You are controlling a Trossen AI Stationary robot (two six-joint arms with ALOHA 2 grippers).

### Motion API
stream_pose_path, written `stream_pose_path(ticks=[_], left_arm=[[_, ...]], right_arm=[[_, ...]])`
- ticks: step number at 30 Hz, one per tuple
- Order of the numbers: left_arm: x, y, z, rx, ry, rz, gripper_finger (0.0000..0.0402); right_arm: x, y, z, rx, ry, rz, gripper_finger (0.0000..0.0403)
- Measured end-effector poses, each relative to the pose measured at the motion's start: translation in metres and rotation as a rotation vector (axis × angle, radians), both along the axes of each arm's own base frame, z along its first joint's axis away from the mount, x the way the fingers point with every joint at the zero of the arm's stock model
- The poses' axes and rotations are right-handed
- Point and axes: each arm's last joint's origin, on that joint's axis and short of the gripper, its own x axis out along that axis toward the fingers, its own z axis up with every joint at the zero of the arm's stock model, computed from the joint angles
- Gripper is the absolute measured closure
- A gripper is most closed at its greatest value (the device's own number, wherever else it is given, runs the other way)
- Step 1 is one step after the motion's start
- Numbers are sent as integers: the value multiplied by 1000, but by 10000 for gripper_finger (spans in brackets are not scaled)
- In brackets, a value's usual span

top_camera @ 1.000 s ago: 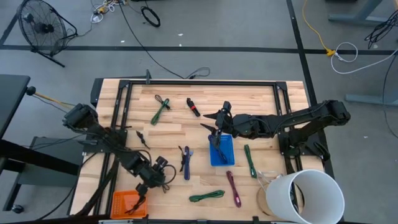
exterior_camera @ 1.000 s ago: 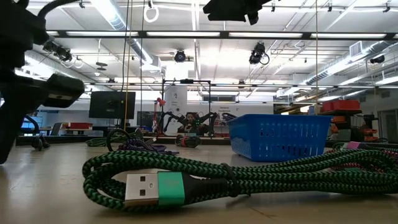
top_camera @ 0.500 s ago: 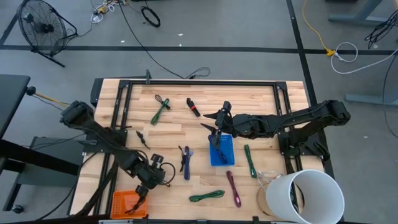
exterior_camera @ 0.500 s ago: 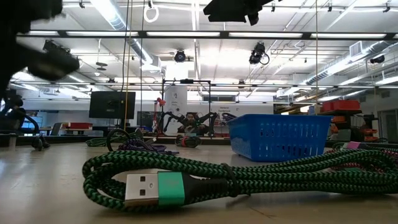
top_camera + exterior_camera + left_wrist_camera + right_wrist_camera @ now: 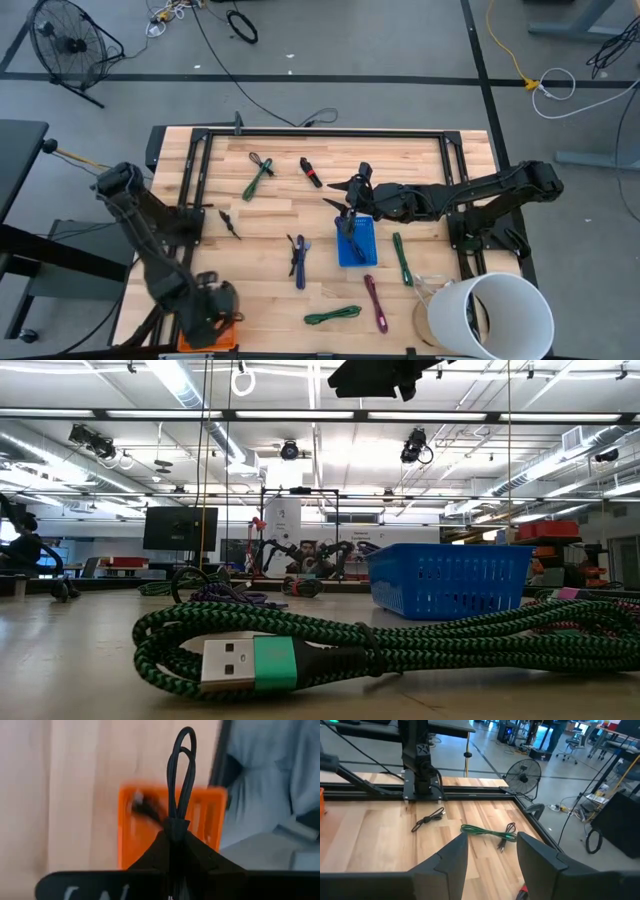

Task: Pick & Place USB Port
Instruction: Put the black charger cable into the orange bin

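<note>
A black USB cable (image 5: 181,770), folded into a loop, sticks out past the fingertips of my left gripper (image 5: 176,827), which is shut on it. That gripper (image 5: 208,312) hangs over the orange basket (image 5: 127,835) at the table's near left corner (image 5: 231,338). A dark blurred thing (image 5: 145,807) shows inside the basket. My right gripper (image 5: 350,207) stands open with nothing between its fingers (image 5: 490,845), above the far end of the blue basket (image 5: 357,245). My left gripper pinches the bundled strands of the black cable (image 5: 175,816) between its two fingers, just below the loop. The fingers point down from above the orange basket. The loop stands out beyond the fingertips, lifted clear of the table.
Loose cables lie on the wood: a green one (image 5: 333,316) at the near middle (image 5: 350,645), a purple one (image 5: 375,300), a blue one (image 5: 299,258), green ones (image 5: 401,258) (image 5: 257,178), a small black one (image 5: 230,222). A white bucket (image 5: 495,315) stands near right.
My left gripper has gone toward the near left corner and now hangs over the orange basket. The black cable has left the table with it.
</note>
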Motion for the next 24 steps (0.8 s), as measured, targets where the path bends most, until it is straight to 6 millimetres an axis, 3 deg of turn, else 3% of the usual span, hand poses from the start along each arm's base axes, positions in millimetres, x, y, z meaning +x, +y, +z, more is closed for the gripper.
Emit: stream_pose_path(ticks=[3,9,17,24], left_arm=[[-17,-6,-1,-11,75,161,374],[-32,-13,-3,1,84,283,370],[-36,-20,-8,-17,136,244,370],[-35,-21,-8,-24,115,217,319]], right_arm=[[0,0,0,-22,5,0,234],[0,-2,1,-32,0,-4,234],[1,-4,1,-38,2,-8,234],[1,-4,1,-38,3,-7,234]])
